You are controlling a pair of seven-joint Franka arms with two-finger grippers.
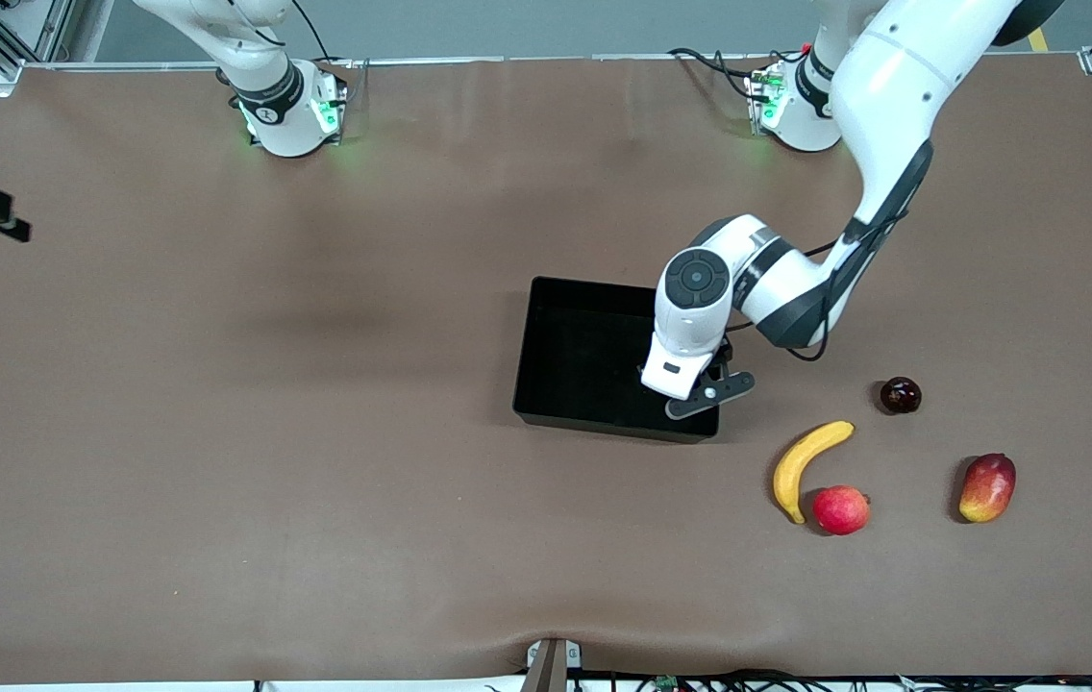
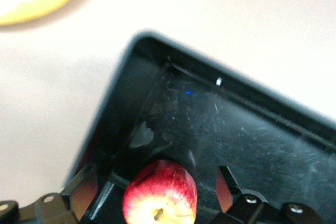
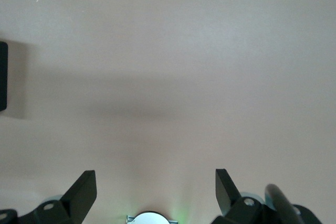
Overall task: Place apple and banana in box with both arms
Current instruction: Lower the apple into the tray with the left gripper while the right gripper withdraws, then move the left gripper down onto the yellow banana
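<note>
Looking from the biggest thing down, the brown desk (image 1: 219, 432) is seen with fruit lying toward the left arm's end. The left arm (image 1: 892, 115) is bent down over the black box (image 1: 570, 356). The left end effector (image 2: 156, 169) is above the box, close to the corner that is nearest the banana. Its fingers (image 2: 89, 182) are spread wide, and nothing is pinched. The right end effector (image 3: 155, 182) is held over bare desk toward the right arm's end. Its fingers are spread too, with nothing between them, and that arm is moving. The banana (image 1: 810, 466) is not yet in the box. It lies on the desk, nearer to the front camera than the box, and its lower tip is just beside a round pink-red fruit (image 1: 840, 509). The apple (image 2: 160, 200) sits on the box floor below the spread fingers, so half the job looks done. Trouble could be made in a few ways. The apple could be bumped and rolled if the fingers are moved too low, or the box wall could be caught and the box dragged. The pink-red fruit could be knocked, or grabbed by mistake, when the banana is reached for. The long banana could be dropped on the apple or left hanging on the wall.
</note>
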